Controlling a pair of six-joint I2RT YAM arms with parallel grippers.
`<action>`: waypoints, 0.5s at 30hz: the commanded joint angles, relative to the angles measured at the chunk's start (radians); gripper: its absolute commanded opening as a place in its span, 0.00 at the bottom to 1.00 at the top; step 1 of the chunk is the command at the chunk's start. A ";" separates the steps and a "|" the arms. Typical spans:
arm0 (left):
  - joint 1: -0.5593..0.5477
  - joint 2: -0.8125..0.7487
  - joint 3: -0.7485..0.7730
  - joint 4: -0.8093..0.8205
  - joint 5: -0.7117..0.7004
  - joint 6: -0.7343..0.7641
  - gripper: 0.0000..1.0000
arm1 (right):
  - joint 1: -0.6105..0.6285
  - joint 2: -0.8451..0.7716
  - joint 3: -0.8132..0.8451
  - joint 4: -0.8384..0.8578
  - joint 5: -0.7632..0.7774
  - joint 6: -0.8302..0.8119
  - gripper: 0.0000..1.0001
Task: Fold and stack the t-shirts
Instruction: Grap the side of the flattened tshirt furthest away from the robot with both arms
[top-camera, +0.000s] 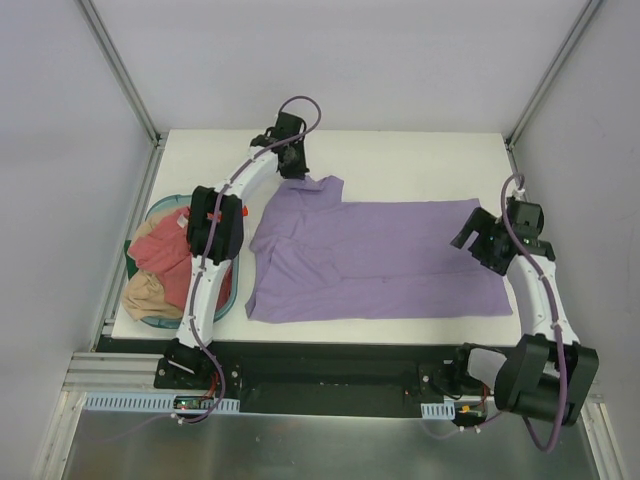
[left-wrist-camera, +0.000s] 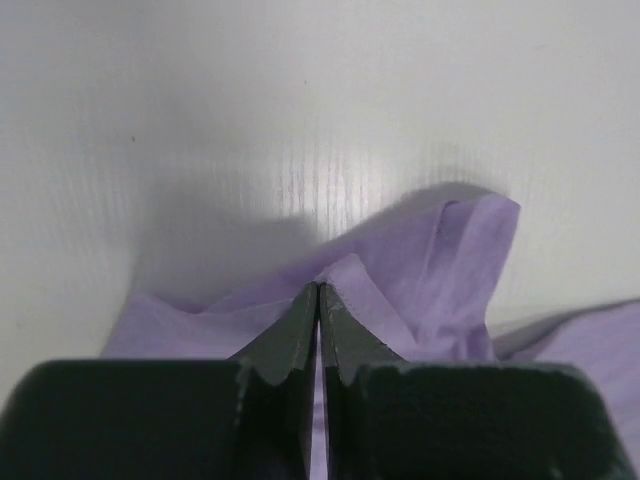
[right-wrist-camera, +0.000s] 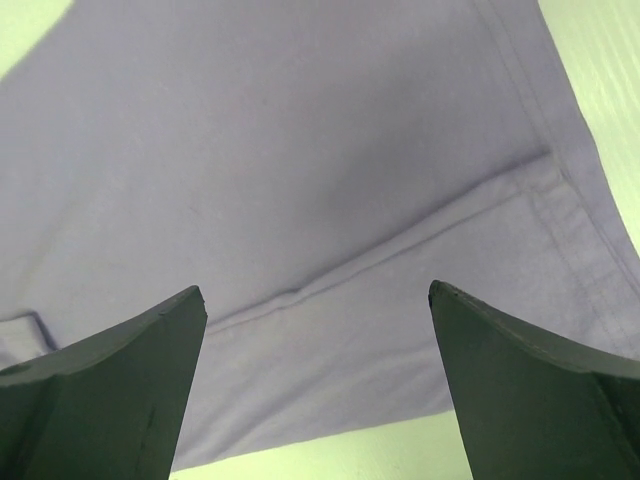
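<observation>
**Lavender tee spread sideways, far-left corner pinched by left pincer**

Spread over the middle of the white tabletop (top-camera: 400, 165): lavender t-shirt (top-camera: 370, 260), long axis running left to right, straight hem end toward the right, sleeve end toward the left. Mostly flat, but wrinkled and bunched along the left end, with the far-left corner drawn up into a peak.

At that peak: left pincer (top-camera: 293, 165), pressed together on a small fold of the lavender cloth. Same grip close up in the left wrist view: left pincer (left-wrist-camera: 318, 300) fingers shut, purple fabric nipped at the tips, a sleeve-like flap standing just to the right.

Over the right end of the same shirt: right pincer (top-camera: 478, 240), spread wide, gripping nothing. In the right wrist view, right pincer (right-wrist-camera: 315, 295) fingers well apart, crease running diagonally between them. Cannot tell whether the fingertips touch the cloth.

At the tabletop's left edge, just beside the lavender shirt: teal basket (top-camera: 162, 206) holding pink-red t-shirt (top-camera: 165, 250) and tan t-shirt (top-camera: 148, 292), both crumpled, no axis readable.

Partly hidden under the left arm (top-camera: 215, 245): basket and pink-red shirt. Collar of the lavender shirt hard to make out among the folds. Most of the shirt cut off in both wrist views
</observation>
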 joint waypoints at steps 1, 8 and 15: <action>0.016 -0.167 -0.096 0.066 0.047 0.021 0.00 | -0.004 0.115 0.163 -0.044 -0.028 0.030 0.96; 0.018 -0.233 -0.214 0.121 0.167 0.015 0.00 | 0.028 0.381 0.396 -0.074 0.068 0.057 0.96; 0.018 -0.299 -0.349 0.173 0.197 0.004 0.00 | 0.050 0.753 0.764 -0.185 0.212 0.054 0.96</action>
